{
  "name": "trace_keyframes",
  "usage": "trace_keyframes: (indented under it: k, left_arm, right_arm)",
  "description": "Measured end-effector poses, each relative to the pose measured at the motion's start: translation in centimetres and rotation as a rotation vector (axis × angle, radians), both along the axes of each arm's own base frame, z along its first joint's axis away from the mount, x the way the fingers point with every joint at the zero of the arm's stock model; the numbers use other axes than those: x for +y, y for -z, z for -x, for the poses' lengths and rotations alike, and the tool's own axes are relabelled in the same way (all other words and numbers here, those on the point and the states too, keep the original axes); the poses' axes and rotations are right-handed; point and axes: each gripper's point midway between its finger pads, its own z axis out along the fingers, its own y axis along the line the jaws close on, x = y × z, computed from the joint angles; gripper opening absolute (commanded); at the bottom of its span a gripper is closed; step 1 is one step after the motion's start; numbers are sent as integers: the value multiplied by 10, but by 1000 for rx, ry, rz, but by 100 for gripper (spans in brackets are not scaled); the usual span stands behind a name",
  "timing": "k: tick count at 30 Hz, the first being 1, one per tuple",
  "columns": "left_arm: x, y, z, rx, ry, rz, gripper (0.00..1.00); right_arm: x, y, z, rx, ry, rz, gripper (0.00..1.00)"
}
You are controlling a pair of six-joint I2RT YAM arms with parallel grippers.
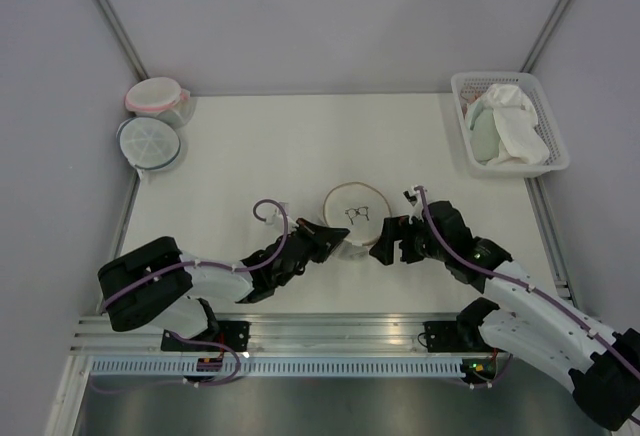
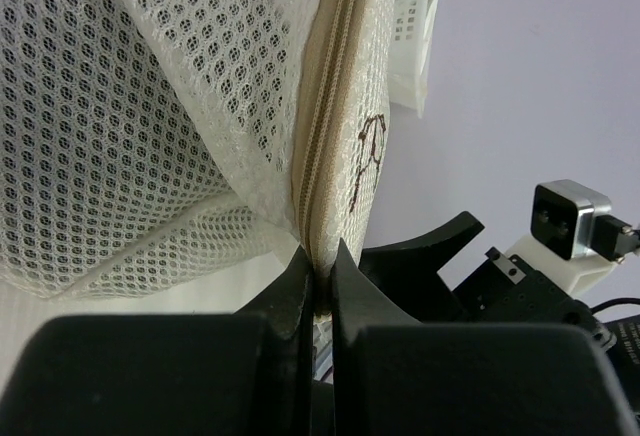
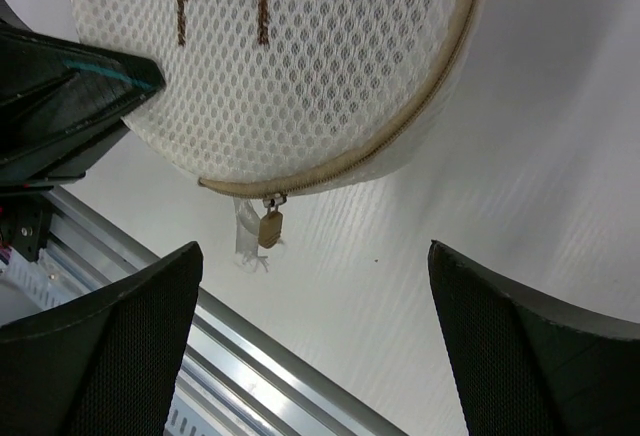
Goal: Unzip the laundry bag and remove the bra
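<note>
The laundry bag [image 1: 355, 214], a round cream mesh case with a tan zip rim and a small bra drawing on top, lies at the table's near middle. My left gripper [image 1: 330, 241] is at its left edge. In the left wrist view the gripper [image 2: 318, 268] is shut on the bag's tan zipped rim [image 2: 320, 146]. My right gripper [image 1: 392, 241] is open at the bag's right edge. In the right wrist view the gripper [image 3: 315, 301] is just short of the bag [image 3: 300, 66], and the tan zip pull [image 3: 270, 228] hangs free between the fingers. The zip looks closed. The bra is hidden.
A pink-rimmed tub [image 1: 155, 94] and a blue-grey-rimmed tub [image 1: 148, 142] stand at the far left. A white basket [image 1: 497, 76] at the far right holds a white cloth [image 1: 515, 116] and a pale green cloth [image 1: 483, 134]. An aluminium rail [image 1: 300, 331] runs along the near edge.
</note>
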Motion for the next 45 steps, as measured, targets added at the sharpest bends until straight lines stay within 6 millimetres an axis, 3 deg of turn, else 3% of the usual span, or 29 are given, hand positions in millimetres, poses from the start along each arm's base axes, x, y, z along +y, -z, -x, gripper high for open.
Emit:
trace_keyframes:
  k: [3, 4, 5, 7, 16, 18, 19, 20, 22, 30, 34, 39, 43, 45]
  left_arm:
    - [0, 3, 0, 6, 1, -10, 2]
    - [1, 3, 1, 7, 1, -11, 2]
    - [0, 3, 1, 7, 3, -12, 2]
    - [0, 4, 1, 9, 6, -14, 2]
    - [-1, 5, 3, 13, 17, -14, 2]
    - [-1, 7, 3, 17, 18, -19, 2]
    - [-1, 9, 3, 20, 19, -24, 2]
    - [-2, 11, 3, 22, 20, -28, 2]
    - [-2, 14, 4, 26, 22, -33, 2]
    - [-3, 15, 4, 27, 25, -33, 2]
    - [-3, 14, 4, 26, 25, -32, 2]
    - [-4, 11, 3, 21, 25, -21, 2]
    - [-4, 10, 3, 18, 26, -16, 2]
    - [-4, 10, 3, 18, 26, -16, 2]
  right_arm:
    - [1, -8, -6, -21, 22, -11, 84]
    - [1, -10, -7, -26, 26, -14, 77]
    - [2, -11, -9, -28, 31, -16, 62]
    - [4, -11, -11, -25, 41, -20, 51]
    - [14, -4, -5, 14, 23, -21, 54]
    - [17, -6, -5, 13, 19, -28, 49]
    - [18, -6, -4, 12, 18, -32, 36]
    - [20, -6, -4, 9, 14, -34, 33]
    - [23, -6, -4, 15, 14, -39, 31]
    - [28, 6, -1, 39, 13, -6, 39]
    - [28, 7, 0, 35, 15, 5, 31]
    - [27, 11, 0, 37, 27, 24, 29]
    - [25, 13, 0, 37, 40, 39, 35]
    - [23, 14, 0, 36, 46, 50, 29]
